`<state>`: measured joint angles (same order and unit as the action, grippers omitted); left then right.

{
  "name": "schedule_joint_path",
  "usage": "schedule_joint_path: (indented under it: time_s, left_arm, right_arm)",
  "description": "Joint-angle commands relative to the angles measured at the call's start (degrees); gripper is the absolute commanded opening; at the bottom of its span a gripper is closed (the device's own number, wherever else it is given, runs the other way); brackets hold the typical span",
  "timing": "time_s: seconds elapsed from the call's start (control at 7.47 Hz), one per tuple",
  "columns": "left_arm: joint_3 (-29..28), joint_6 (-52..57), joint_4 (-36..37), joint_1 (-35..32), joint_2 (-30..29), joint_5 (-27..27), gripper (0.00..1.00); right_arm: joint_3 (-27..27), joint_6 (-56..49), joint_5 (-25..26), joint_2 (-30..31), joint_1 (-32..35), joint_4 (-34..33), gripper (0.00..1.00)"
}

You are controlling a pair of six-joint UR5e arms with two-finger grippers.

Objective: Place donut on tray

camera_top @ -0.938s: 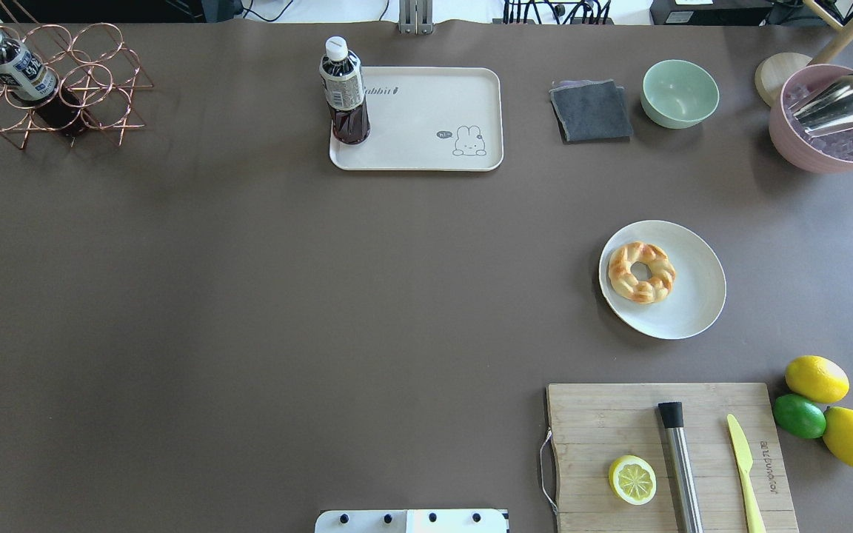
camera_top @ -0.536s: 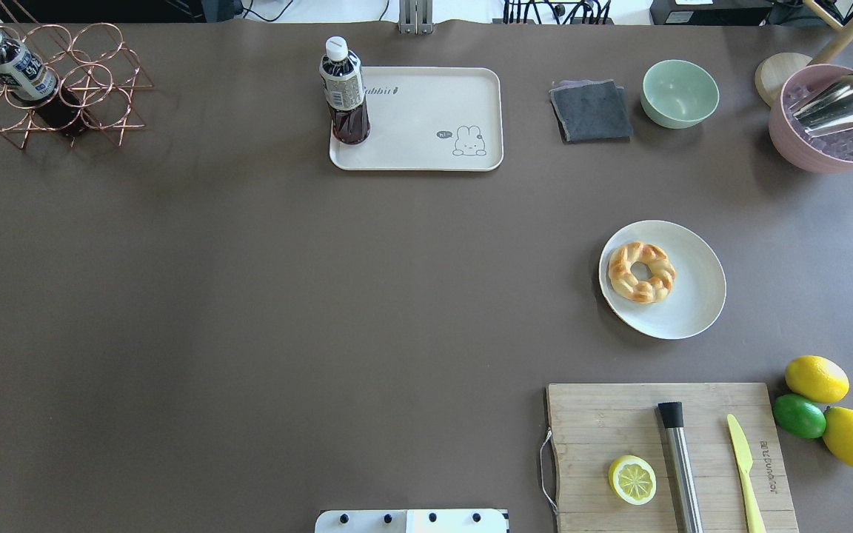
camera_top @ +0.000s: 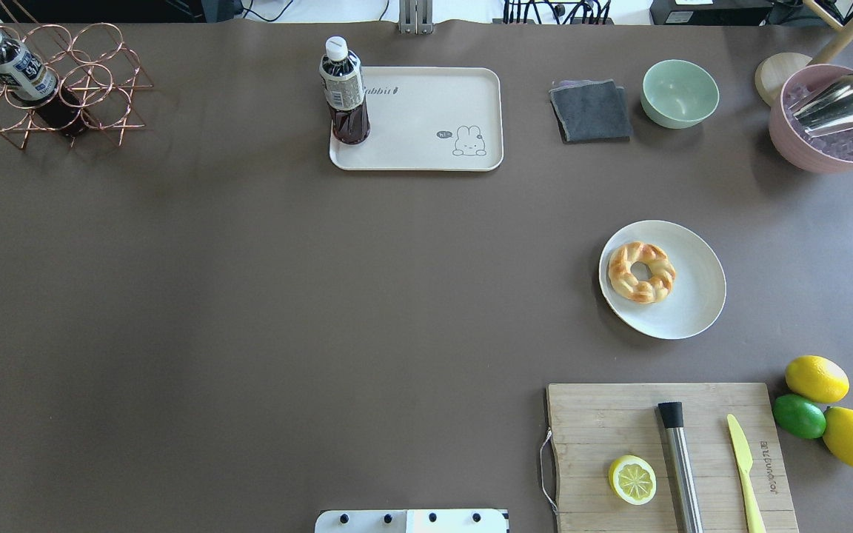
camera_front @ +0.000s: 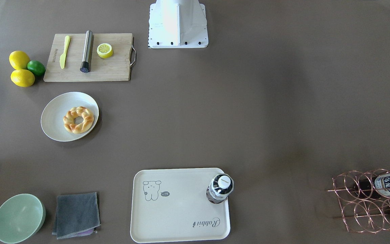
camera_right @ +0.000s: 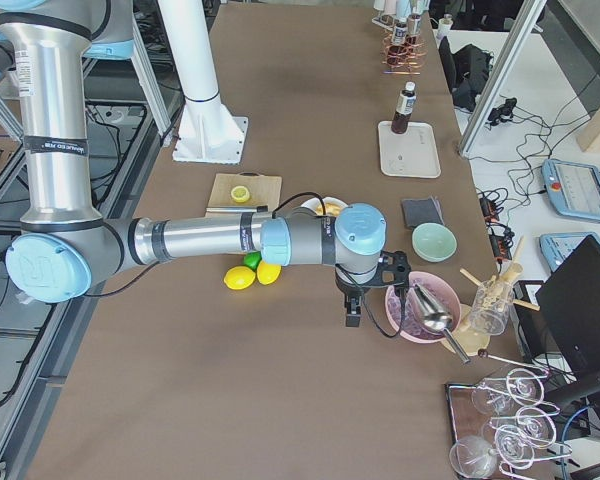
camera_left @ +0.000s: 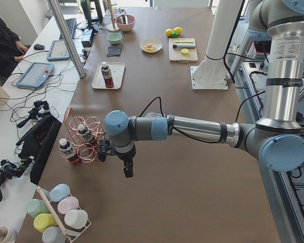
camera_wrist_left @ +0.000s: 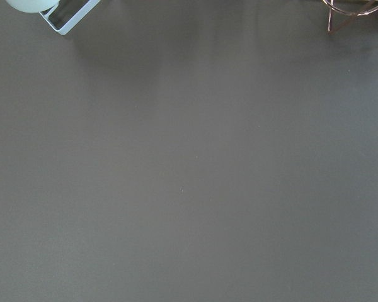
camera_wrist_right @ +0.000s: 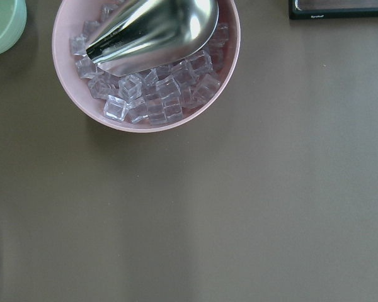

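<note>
Cream-white rectangular bear-print tray (camera_top: 426, 111) carries only a dark drink bottle (camera_top: 345, 96). Well to its right, the golden braided ring donut (camera_top: 621, 277) lies untouched on a round white plate (camera_top: 697, 296); in my judgement pickup, carry and placement are all outstanding. The jaws of the left arm (camera_left: 192, 129) and right arm (camera_right: 200, 240) are well apart from it, and I cannot tell whether they are open or closed.

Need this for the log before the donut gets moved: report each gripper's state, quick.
Left gripper: cannot be told, it shows only in a side view.
Right gripper: cannot be told, same reason.

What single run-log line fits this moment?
donut: on plate | tray: holds bottle | left gripper: state unclear | right gripper: state unclear
</note>
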<state>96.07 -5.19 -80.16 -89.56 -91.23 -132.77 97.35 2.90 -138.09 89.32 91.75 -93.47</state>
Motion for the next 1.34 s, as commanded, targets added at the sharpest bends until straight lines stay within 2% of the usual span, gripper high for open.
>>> schedule_joint_path:
  time_s: [0.0, 0.13, 0.8, 1.21]
  left_arm:
    - [-0.1, 0.0, 0.0, 0.0, 0.0, 0.1, 0.98]
    - [-0.1, 0.0, 0.0, 0.0, 0.0, 0.1, 0.98]
    - [0.0, 0.0, -0.1, 0.1, -0.3, 0.2, 0.98]
    - [0.0, -0.1, -0.1, 0.1, -0.3, 0.3, 0.98]
  right_arm:
    - [0.2, 0.4, 0.2, 0.1, -1.0, 0.0, 1.00]
    - [0.3, 2.4, 0.2, -0.1, -2.0, 0.2, 1.00]
    - [0.4, 19.8, 1.8, 2.4, -10.4, 17.4, 1.00]
    - [0.2, 39.2, 6.6, 4.1, -20.7, 34.5, 1.00]
